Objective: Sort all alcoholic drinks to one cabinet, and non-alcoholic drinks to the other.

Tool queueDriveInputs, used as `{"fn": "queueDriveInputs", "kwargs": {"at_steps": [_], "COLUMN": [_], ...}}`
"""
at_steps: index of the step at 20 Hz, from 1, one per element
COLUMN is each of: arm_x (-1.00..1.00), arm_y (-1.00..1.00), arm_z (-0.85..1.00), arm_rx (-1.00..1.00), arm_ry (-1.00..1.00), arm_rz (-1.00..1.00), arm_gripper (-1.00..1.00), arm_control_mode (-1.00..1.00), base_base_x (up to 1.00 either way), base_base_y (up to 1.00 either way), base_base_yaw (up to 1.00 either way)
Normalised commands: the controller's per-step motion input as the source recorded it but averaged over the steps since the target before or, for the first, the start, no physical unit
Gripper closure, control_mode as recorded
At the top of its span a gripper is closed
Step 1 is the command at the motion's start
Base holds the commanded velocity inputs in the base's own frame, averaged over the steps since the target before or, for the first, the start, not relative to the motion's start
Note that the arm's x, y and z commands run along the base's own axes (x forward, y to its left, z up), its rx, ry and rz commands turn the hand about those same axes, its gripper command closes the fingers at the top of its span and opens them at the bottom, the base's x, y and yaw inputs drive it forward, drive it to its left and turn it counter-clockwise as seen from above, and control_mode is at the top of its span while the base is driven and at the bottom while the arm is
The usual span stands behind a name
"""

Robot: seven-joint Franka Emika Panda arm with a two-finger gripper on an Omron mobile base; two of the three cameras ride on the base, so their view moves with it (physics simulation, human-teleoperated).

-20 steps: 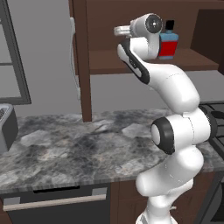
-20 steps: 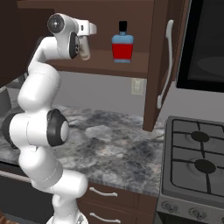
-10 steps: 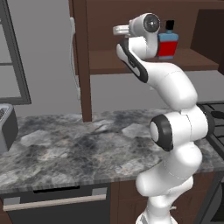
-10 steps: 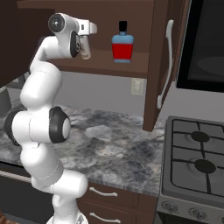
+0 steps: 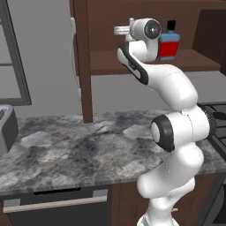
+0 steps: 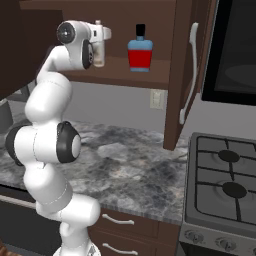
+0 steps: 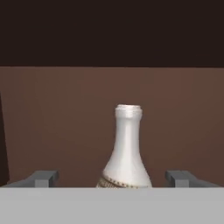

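1. Now the claw [image 7: 112, 178] stands wide inside the open wall cabinet [image 6: 177, 75]. Its two dark fingertips [image 7: 43, 178] sit well to either side of the pale bottle [image 7: 126, 148] and touch nothing, so the bottle stands free on its own base.
2. That slim bottle is upright between the tips, white neck up, on the cabinet shelf [image 5: 108, 59]. I judge it has been set down with the alcoholic drinks, and the spread tips are what a clean release there calls for.
3. Further along the same shelf, apart from the hand, stands the blue bottle [image 6: 140, 50], squat and square, with a red label and black cap. Both bottles share one shelf, which fits the sorting rule of one cabinet per kind.
4. The cabinet door [image 6: 192, 70] hangs open toward the stove, its silver bar handle [image 6: 190, 70] facing out, so the arm has room to reach in level.
5. Below, the grey stone countertop [image 5: 75, 150] runs under the cabinet beside the stove [image 6: 225, 185].
6. Next, I would judge, the hand must draw straight back. A sideways swing could knock the slim bottle over.
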Motion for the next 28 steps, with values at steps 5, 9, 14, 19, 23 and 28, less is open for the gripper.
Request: {"fn": "queueDriveInputs", "kwargs": {"at_steps": [5, 9, 14, 19, 23, 28], "arm_x": [0.01, -0.08, -0.35, -0.43, -0.48, -0.55], "arm_y": [0.03, 0.06, 0.08, 0.02, 0.0, 0.0], "arm_z": [-0.01, 0.01, 0.11, 0.33, 0.22, 0.01], "arm_rx": [0.0, 0.0, 0.0, 0.0, 0.0, 0.0], "arm_ry": [-0.12, -0.02, 0.0, 0.03, 0.08, 0.03], "arm_rz": [0.0, 0.0, 0.0, 0.0, 0.0, 0.0], "arm_gripper": [-1.0, -1.0, -1.0, -1.0, -1.0, -1.0], "arm_control_mode": [-1.0, -1.0, -1.0, -1.0, -1.0, -1.0], "base_base_x": [0.0, 0.0, 0.0, 0.0, 0.0, 0.0], "base_base_y": [0.0, 0.0, 0.0, 0.0, 0.0, 0.0], "base_base_yaw": [0.0, 0.0, 0.0, 0.0, 0.0, 0.0]}}
